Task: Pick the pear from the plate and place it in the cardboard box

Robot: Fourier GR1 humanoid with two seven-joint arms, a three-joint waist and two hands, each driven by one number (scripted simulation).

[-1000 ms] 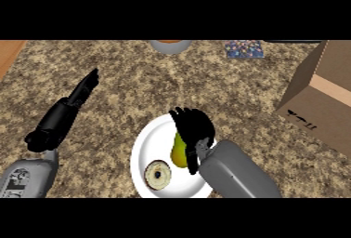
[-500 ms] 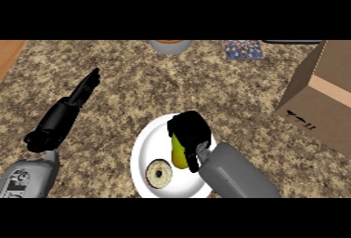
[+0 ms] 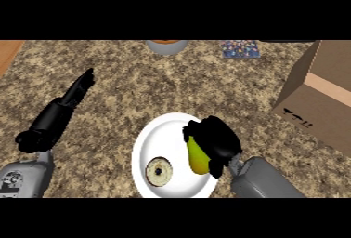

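A yellow-green pear is held in my right hand over the white plate near the counter's front, beside a round pale ring-shaped piece of food. My right hand covers the pear's top and right side, its fingers curled round the fruit. The cardboard box stands at the right edge, well apart from the plate. Off to the left, my left hand rests open with straight fingers pointing away over the counter, holding nothing.
A grey bowl with an orange inside and a small patterned packet sit along the counter's back edge. A wooden strip shows at the far left. Speckled counter lies between the plate and the back items.
My right hand has moved to the right with the pear, its fingers closed round it. The left hand has stayed where it was.
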